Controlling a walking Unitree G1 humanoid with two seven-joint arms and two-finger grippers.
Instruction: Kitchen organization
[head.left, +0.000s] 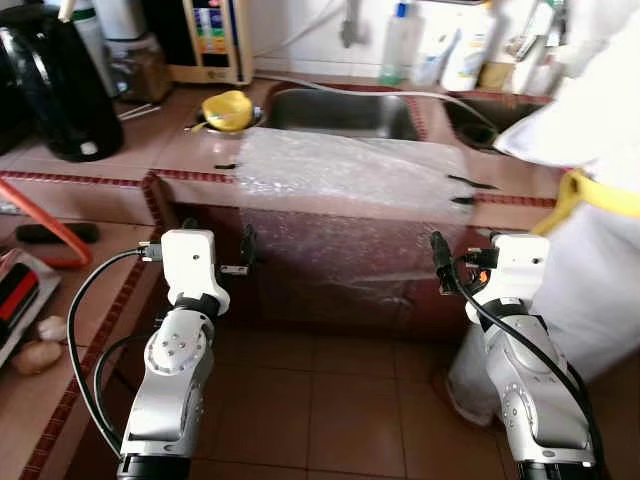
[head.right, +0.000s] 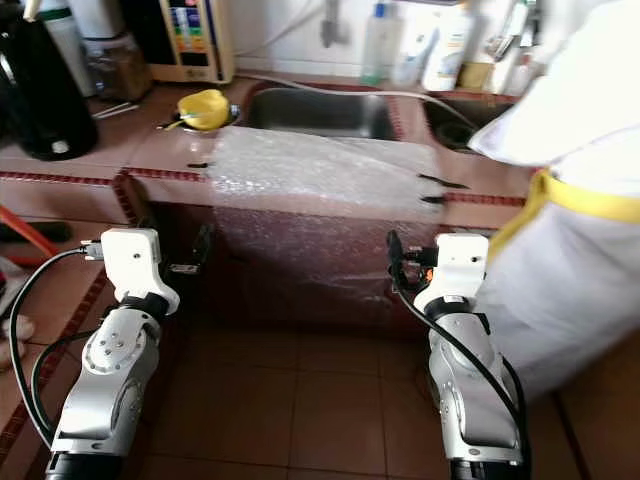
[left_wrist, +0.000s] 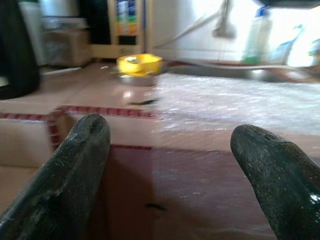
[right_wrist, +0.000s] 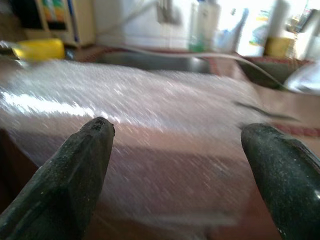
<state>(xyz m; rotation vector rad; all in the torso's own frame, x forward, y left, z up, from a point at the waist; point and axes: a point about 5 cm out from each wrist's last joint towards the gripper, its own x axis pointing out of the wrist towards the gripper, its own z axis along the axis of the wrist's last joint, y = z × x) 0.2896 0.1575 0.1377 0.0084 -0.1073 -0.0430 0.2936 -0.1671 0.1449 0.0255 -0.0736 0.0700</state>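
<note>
Bubble wrap (head.left: 345, 200) overhangs counter edge (head.left: 200, 177); left claw (left_wrist: 170, 150), right claw (right_wrist: 185, 150) spread, short.

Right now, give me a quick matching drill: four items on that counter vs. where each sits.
Items:
1. bubble wrap sheet
2. yellow bowl
3. black kettle
4. white bottle

Places:
A. behind the sink, by the wall
B. far left of the counter
C. draped over the counter's front edge
D. just left of the sink

Pairs: 1-C, 2-D, 3-B, 4-A

A person in white (head.left: 590, 130) stands at the counter's right end. A black kettle (head.left: 55, 85) sits far left.
</note>
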